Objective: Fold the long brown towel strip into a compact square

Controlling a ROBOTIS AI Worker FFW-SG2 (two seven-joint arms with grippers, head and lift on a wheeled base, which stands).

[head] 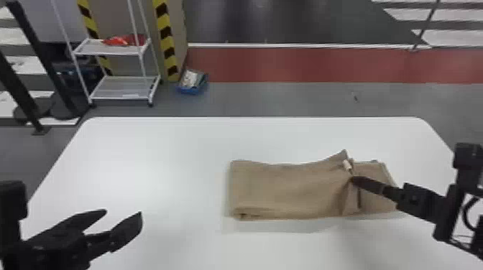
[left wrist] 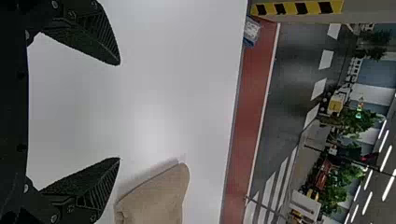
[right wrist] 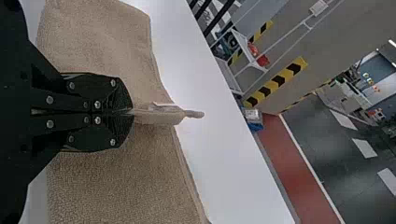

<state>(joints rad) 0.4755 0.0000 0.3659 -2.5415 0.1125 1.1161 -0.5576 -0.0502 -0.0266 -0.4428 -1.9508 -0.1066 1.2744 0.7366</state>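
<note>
Right claw (head: 353,180): 2 fingers pinching a raised fold of towel (head: 287,186). Pale tab (head: 346,165), seemingly a label, just beyond the tips. Towel folded, extending both sides of that claw, on table (head: 143,154). Left claw (head: 123,213): wide, well apart from towel.

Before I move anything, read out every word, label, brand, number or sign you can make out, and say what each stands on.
No text is readable.
White tag on the towel: too small to read.
White panel in the background: too small to read.
Yellow-and-black stripes: no lettering visible.
</note>
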